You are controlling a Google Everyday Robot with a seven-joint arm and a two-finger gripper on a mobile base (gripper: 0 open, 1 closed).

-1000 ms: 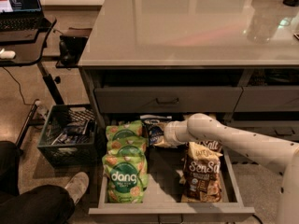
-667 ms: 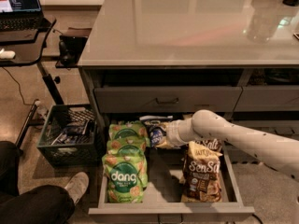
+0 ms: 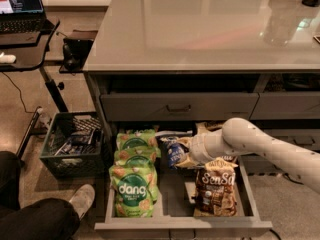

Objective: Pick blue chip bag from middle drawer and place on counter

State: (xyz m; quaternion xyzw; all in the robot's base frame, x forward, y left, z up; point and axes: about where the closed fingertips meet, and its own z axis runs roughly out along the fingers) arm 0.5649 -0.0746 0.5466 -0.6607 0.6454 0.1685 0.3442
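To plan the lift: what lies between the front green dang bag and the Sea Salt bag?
Camera view: only bare floor of the middle drawer. The gripper is farther back, at the blue chip bag.

Three green dang bags [image 3: 132,194] lie in the one open middle drawer [image 3: 182,229], beside one blue chip bag [image 3: 174,151] and one Sea Salt bag [image 3: 216,186]. One more brown bag [image 3: 207,128] peeks from behind the arm [image 3: 260,144]. One pincer [image 3: 184,153], inside that drawer, clamps the blue chip bag. One crate [image 3: 70,149], one laptop [image 3: 20,4].
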